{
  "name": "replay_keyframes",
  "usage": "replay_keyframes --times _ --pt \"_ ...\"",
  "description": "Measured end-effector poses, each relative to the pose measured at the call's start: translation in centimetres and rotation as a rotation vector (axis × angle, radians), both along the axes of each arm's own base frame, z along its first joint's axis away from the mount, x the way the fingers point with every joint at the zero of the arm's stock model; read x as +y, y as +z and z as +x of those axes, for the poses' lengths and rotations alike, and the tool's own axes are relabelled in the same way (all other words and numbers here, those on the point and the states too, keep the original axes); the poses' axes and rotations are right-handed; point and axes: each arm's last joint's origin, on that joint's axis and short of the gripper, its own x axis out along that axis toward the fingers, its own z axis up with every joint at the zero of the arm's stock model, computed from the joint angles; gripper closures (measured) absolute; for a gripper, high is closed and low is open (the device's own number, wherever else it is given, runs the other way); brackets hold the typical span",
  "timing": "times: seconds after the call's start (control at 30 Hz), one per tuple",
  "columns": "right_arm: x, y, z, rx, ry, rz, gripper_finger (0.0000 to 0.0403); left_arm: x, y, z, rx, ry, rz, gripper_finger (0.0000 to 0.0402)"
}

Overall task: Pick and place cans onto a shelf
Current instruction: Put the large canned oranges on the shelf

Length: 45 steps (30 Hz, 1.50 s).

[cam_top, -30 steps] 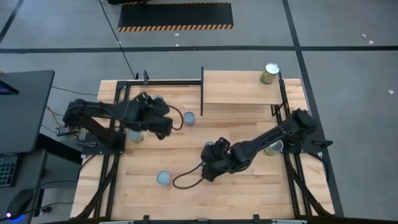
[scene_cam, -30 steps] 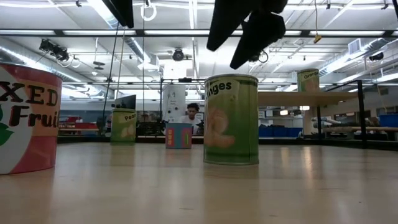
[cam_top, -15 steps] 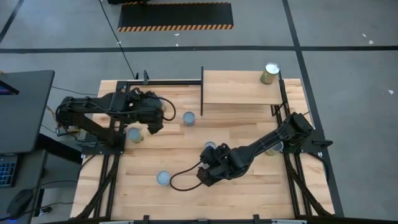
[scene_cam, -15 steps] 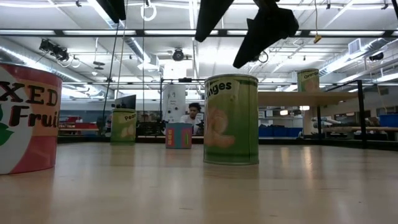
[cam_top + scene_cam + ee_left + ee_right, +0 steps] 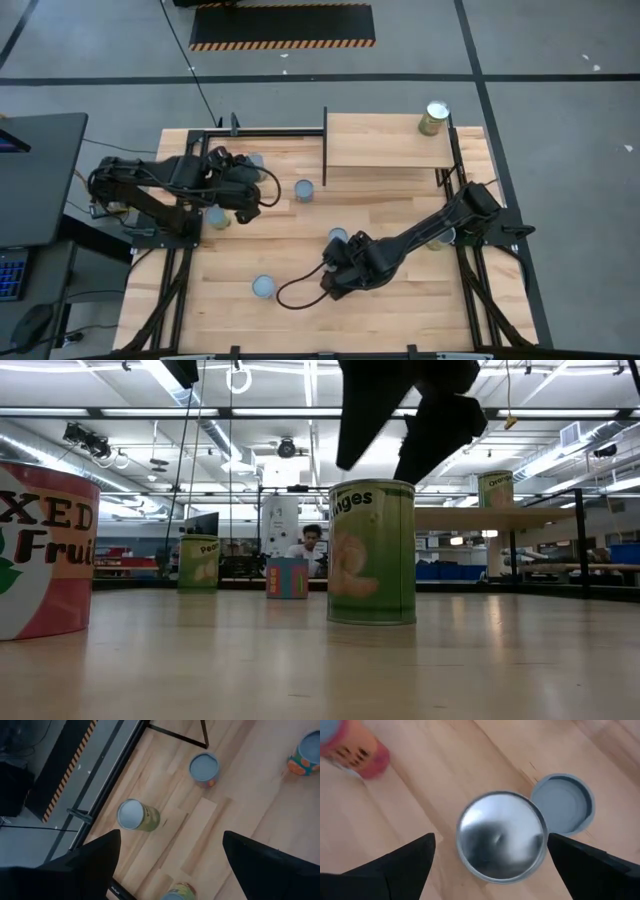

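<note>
The right gripper (image 5: 408,448) has dropped lower over the green-labelled cylindrical tin with a shiny silvery top (image 5: 371,552) mid-desk, jaws spread and released, likely about to grasp; the left gripper (image 5: 250,190), jaws also released, has drawn back; one green tin (image 5: 434,118) stands on the pale raised wooden shelf (image 5: 385,140).

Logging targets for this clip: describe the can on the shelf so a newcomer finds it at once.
Find the shelf, the pale raised platform at the table's far edge. One yellow-green can stands upright on its right end. It is the only can up there; the rest sit on the plank table.
</note>
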Motion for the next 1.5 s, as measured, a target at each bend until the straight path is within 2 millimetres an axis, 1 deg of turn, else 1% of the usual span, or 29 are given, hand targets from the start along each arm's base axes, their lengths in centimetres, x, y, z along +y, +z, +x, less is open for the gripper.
replay_keyframes --times 0.1,0.3,0.43,0.5,0.57,0.73,0.83,0.97,1.03,1.07,1.13,1.17,1.27,1.37,1.5 --pt "0.0 -0.6 0.2 0.016 0.02 -0.022 0.0009 0.0 0.0 0.0 0.0 0.0 0.002 0.0045" --pt "-0.2 -0.5 0.2 0.023 0.027 -0.049 0.0011 0.0 0.0 0.0 0.0 0.001 0.002 0.0045" --pt "-0.1 -0.6 0.5 0.006 0.059 -0.024 0.0011 0.0 0.0 0.0 -0.005 0.007 0.001 0.0045" --pt "-0.1 -1.2 0.8 -0.022 0.08 0.001 0.0011 0.0 0.0 0.0 -0.009 0.009 0.003 0.0045" --pt "-0.3 -2.0 0.8 -0.01 0.089 0.018 0.0011 0.0 0.0 0.0 -0.01 0.009 0.003 0.0045" --pt "-1.6 -3.3 1.1 -0.022 0.059 0.031 0.0016 0.0 0.0 0.0 -0.013 0.013 0.004 0.0045" --pt "-2.2 -3.3 1.7 -0.05 0.073 0.038 0.003 0.0 0.0 0.0 -0.014 0.014 0.003 0.0045" --pt "-3.2 -3.4 2.1 -0.03 0.112 0.046 0.007 0.0 0.0 0.1 -0.016 0.015 0.003 0.0045" --pt "-3.7 -3.1 2.3 -0.023 0.143 0.084 0.0091 0.0 0.0 0.1 -0.016 0.015 0.002 0.0045" --pt "-4.0 -2.9 2.3 -0.02 0.166 0.11 0.0092 0.0 0.0 0.1 -0.016 0.015 0.003 0.0045" --pt "-4.5 -2.2 2.3 -0.021 0.202 0.158 0.0092 0.0 0.0 0.1 -0.016 0.015 0.003 0.0045" --pt "-4.7 -1.5 2.2 -0.031 0.219 0.175 0.0092 0.0 0.0 0.1 -0.014 0.012 0.003 0.0045" --pt "-5.7 1.8 1.1 -0.085 0.256 0.184 0.0092 0.0 0.0 0.1 -0.002 -0.005 0.001 0.0045" --pt "-7.3 5.4 -1.0 -0.102 0.272 0.111 0.0092 0.0 0.0 0.1 0.018 -0.036 0.012 0.0045" --pt "-10.4 9.9 -5.0 -0.091 0.287 -0.014 0.0092 0.2 0.0 0.2 0.021 -0.033 0.013 0.0045"
